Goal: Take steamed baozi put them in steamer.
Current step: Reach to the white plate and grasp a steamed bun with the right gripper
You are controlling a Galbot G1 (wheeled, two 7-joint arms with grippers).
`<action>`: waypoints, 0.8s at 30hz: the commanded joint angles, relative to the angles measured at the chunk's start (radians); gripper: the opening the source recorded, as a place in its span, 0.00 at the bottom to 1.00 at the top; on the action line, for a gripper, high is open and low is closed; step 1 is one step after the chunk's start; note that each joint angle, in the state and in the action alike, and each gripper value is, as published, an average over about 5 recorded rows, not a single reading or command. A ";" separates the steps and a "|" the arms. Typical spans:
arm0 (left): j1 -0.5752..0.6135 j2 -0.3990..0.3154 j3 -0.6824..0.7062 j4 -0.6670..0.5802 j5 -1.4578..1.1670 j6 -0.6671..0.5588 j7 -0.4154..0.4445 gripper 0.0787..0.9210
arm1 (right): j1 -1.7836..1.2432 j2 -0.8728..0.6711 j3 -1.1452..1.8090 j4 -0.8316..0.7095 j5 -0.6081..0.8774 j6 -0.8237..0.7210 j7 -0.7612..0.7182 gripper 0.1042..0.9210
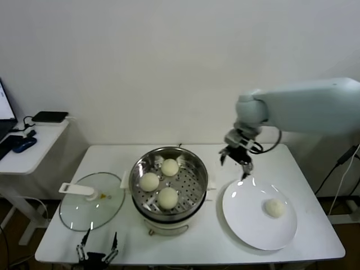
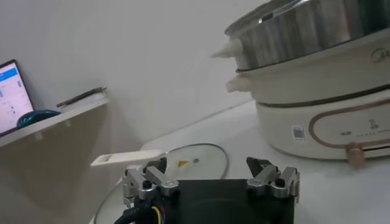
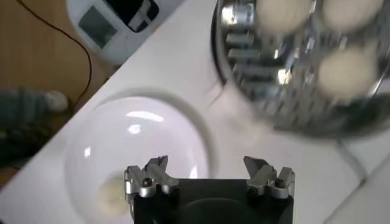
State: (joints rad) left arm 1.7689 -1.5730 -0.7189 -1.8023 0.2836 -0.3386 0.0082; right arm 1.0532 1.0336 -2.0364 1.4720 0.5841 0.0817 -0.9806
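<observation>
Hovering above the gap between pot and plate, right of centre in the head view, the right pincer [image 1: 238, 159] hangs with its fingers spread wide and nothing between them. My guess is it sits there because it is between trips — empty, and placed where either dish is within reach.

3 smooth cream-white round baozi [image 1: 149, 181] lie on the perforated tray of the shiny round stainless-steel steamer [image 1: 198, 169], spaced apart in a loose triangle so none presses on another. The 4th cream-white baozi [image 1: 274, 207] rests alone on the flat round white plate [image 1: 247, 222] at the lower right of the frame, near the plate's right side. It lies below and to the right of the right pincer in that view, well apart from it; in the right wrist view it shows only as a pale blur [image 3: 109, 193] near the lower left corner.

The round glass lid with a white handle [image 1: 107, 208] lies flat on the white surface [image 1: 225, 247] at the lower left, leaving the pot open for loading.

The left pincer [image 1: 97, 253] waits at the bottom edge — fingers spread, empty.
</observation>
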 commanded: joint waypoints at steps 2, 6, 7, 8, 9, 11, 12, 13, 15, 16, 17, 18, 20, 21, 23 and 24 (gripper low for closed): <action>-0.004 -0.001 0.003 0.016 0.006 -0.002 0.001 0.88 | -0.048 -0.287 -0.126 0.026 -0.051 -0.211 0.040 0.88; -0.002 0.002 0.001 0.022 0.005 -0.003 0.001 0.88 | -0.137 -0.331 -0.077 0.007 -0.125 -0.230 0.073 0.88; -0.002 0.003 0.000 0.025 0.005 -0.004 0.001 0.88 | -0.161 -0.342 -0.060 0.000 -0.143 -0.235 0.079 0.88; -0.002 0.004 -0.001 0.027 0.005 -0.005 0.001 0.88 | -0.184 -0.353 -0.042 -0.008 -0.158 -0.239 0.084 0.88; -0.002 0.005 -0.002 0.029 0.006 -0.005 0.001 0.88 | -0.208 -0.363 -0.024 -0.015 -0.171 -0.242 0.089 0.88; -0.001 0.007 -0.003 0.033 0.006 -0.006 0.001 0.88 | -0.258 -0.383 0.015 -0.031 -0.196 -0.247 0.099 0.88; -0.001 0.008 -0.004 0.033 0.005 -0.006 0.000 0.88 | -0.283 -0.391 0.034 -0.041 -0.209 -0.247 0.104 0.88; 0.000 0.009 -0.004 0.034 0.005 -0.007 0.000 0.88 | -0.308 -0.399 0.052 -0.050 -0.223 -0.248 0.110 0.88; 0.000 0.009 -0.004 0.036 0.006 -0.007 0.001 0.88 | -0.351 -0.411 0.084 -0.068 -0.256 -0.246 0.120 0.88; -0.001 0.010 -0.004 0.038 0.007 -0.007 0.001 0.88 | -0.372 -0.415 0.100 -0.076 -0.274 -0.246 0.128 0.88; -0.002 0.010 -0.003 0.040 0.009 -0.008 0.001 0.88 | -0.392 -0.418 0.116 -0.083 -0.290 -0.246 0.137 0.88; -0.003 0.009 -0.003 0.041 0.011 -0.008 0.001 0.88 | -0.409 -0.419 0.130 -0.087 -0.304 -0.247 0.146 0.88; -0.003 0.008 -0.001 0.043 0.015 -0.009 0.001 0.88 | -0.446 -0.420 0.164 -0.097 -0.326 -0.248 0.164 0.88; -0.003 0.007 0.000 0.043 0.016 -0.009 0.001 0.88 | -0.460 -0.419 0.178 -0.102 -0.332 -0.249 0.169 0.88; -0.002 0.006 0.001 0.043 0.018 -0.009 0.001 0.88 | -0.491 -0.418 0.204 -0.114 -0.344 -0.248 0.175 0.88; -0.002 0.006 0.001 0.043 0.019 -0.009 0.001 0.88 | -0.503 -0.417 0.214 -0.118 -0.347 -0.249 0.178 0.88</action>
State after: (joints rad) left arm 1.7655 -1.5652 -0.7188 -1.7641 0.2975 -0.3472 0.0090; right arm 0.7424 0.6780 -1.9565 1.4015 0.3491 -0.1386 -0.8547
